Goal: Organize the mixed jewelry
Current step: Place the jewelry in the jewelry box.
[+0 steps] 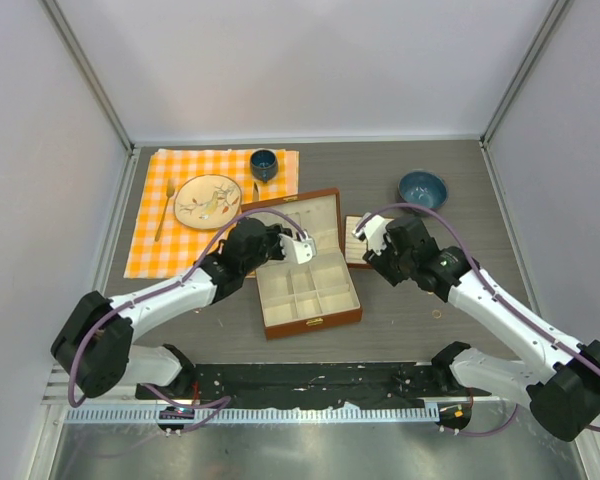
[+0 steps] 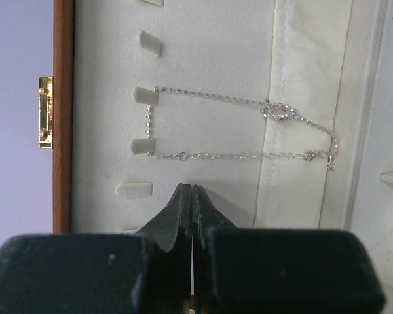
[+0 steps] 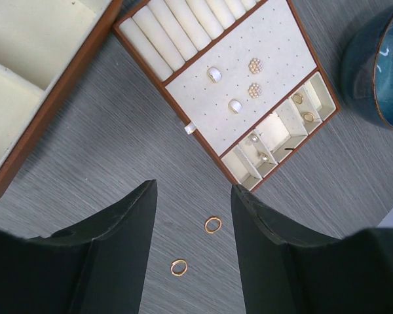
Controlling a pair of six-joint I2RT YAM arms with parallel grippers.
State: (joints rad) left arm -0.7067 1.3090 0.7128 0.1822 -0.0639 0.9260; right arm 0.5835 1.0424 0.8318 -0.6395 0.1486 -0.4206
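1 silver necklace point(image 2: 280, 111) hung inside box lid point(image 2: 209, 52), left end effector point(image 2: 192, 190) together, right end effector point(image 3: 194, 190) apart

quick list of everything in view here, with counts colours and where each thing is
table: one, grey, under everything
box: one, brown, cream lined, open, centre
tray: one, brown, cream inside, right of box
necklace: one, silver, hung on hooks in box lid
rings: two, copper, loose on table near tray
studs: four, white and gold, on tray
cloth: one, orange check, far left
plate: one, cream, on cloth
spoon: one, gold, on cloth left of plate
cup: one, dark blue, on cloth
bowl: one, blue, far right
left pincer: one, black, shut, facing necklace
right pincer: one, black, open, over rings
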